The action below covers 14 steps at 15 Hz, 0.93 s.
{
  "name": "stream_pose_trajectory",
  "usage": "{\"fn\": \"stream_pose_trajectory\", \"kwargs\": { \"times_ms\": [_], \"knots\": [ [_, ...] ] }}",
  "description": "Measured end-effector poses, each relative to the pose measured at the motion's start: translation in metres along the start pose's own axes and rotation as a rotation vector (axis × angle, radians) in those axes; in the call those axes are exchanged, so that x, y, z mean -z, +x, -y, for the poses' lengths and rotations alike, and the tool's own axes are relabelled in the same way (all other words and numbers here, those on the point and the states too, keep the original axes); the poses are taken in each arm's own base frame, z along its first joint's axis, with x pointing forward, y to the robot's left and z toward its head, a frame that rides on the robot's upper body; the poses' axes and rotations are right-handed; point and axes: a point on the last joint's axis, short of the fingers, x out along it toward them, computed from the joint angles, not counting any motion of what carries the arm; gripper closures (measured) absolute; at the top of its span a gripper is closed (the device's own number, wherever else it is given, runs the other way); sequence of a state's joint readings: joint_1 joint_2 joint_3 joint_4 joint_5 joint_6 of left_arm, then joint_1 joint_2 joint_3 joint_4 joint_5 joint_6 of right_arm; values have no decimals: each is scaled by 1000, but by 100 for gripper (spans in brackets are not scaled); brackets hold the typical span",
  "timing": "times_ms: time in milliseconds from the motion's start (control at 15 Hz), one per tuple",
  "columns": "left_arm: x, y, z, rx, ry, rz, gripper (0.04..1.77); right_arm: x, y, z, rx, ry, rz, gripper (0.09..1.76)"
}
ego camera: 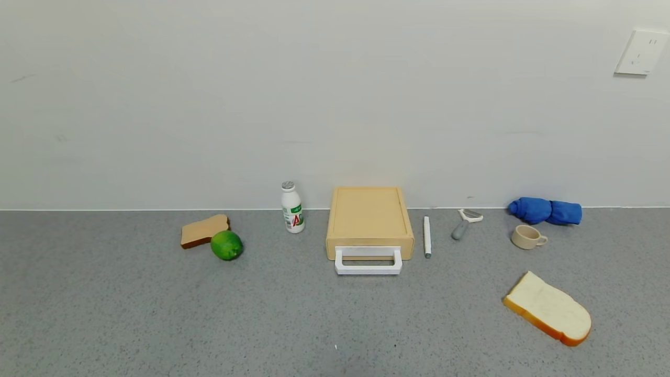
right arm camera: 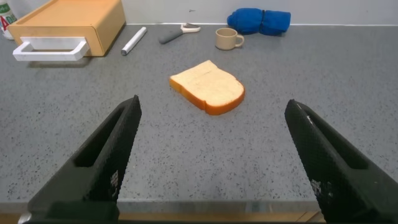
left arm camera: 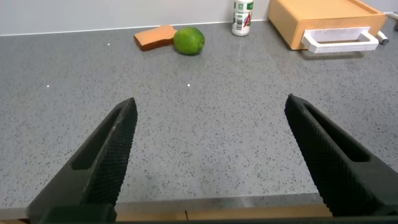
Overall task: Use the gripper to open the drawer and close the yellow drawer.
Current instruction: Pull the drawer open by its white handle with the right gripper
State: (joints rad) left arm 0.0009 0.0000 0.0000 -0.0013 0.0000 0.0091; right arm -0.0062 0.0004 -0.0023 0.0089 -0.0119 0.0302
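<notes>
Head view shows the yellow drawer point(ego camera: 369, 221) at the middle of the grey table point(ego camera: 104, 314), its case backed against the wall and its white loop handle point(ego camera: 368, 262) facing the robot. The drawer front sits flush with the case, so it reads as closed; the opening step is judged not yet begun. Neither arm appears in this view.

Left wrist view shows the left pincer point(left arm camera: 211, 158) spread wide, holding nothing, well above bare table near the front edge. From it, the drawer point(left arm camera: 323, 22) lies ahead and off to the robot's right, well apart. Right wrist view shows the right pincer point(right arm camera: 211, 158) likewise spread wide and empty. From it, the drawer point(right arm camera: 68, 25) lies ahead and off to the robot's left, also well apart.

Key relation: the handle's long bar runs left to right, across the line of pull, and the drawer slides toward the robot. A pincer must arrive from the front with its fingers straddling the bar across its thin section. The drawer is roughly central, so neither arm is clearly nearer.

Obstructions: a white pen point(ego camera: 427, 236) lies just beside the case on the robot's right, and a bread slice point(right arm camera: 207, 87) lies ahead of the right pincer, to the right of its way to the drawer. The left approach looks less cluttered.
</notes>
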Motion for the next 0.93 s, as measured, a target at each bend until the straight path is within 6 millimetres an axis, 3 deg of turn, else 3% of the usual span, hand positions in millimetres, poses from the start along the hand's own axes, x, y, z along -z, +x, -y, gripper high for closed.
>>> {"fn": "stream_pose_trajectory", "kwargs": {
  "times_ms": [333, 667, 933],
  "knots": [
    [0, 0, 0, 0, 0, 0, 9, -14, -6, -1, -15, 1, -6, 15],
    [0, 0, 0, 0, 0, 0, 9, -74, -8, -2, -27, 0, -34, 15],
    [0, 0, 0, 0, 0, 0, 9, -125, 28, -5, -44, -2, -156, 15]
  ]
}}
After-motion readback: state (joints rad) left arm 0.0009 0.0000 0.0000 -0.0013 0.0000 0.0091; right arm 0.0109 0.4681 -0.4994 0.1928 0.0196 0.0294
